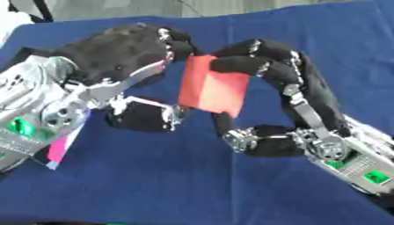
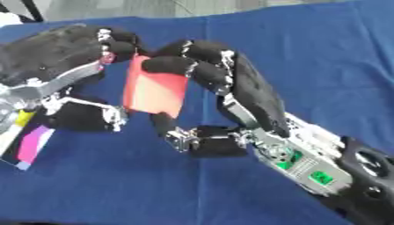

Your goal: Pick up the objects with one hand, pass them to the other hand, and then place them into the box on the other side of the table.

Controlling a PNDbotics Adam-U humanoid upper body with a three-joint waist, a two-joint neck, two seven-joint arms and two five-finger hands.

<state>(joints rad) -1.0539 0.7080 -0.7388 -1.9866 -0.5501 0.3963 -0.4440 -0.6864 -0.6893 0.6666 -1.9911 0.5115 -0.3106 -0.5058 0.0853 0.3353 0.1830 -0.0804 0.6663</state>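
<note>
Both hands meet above my blue bench (image 1: 192,184): right hand (image 1: 285,79) has its fingers curled round the red block (image 1: 214,85), which is held off the cloth, while left hand (image 1: 123,57) is open at its other edge.

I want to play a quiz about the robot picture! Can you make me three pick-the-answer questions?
1. Where is the red block?
A. between both hands
B. flat on the cloth
C. in a box

2. What colour is the table cloth?
A. green
B. blue
C. white

3. What are the right hand fingers doing?
A. lying flat
B. pointing up
C. curling round the block

Answers: 1 A, it sits up between the left hand and the right; 2 B, blue all over; 3 C, the fingers wrap its top edge.
</note>
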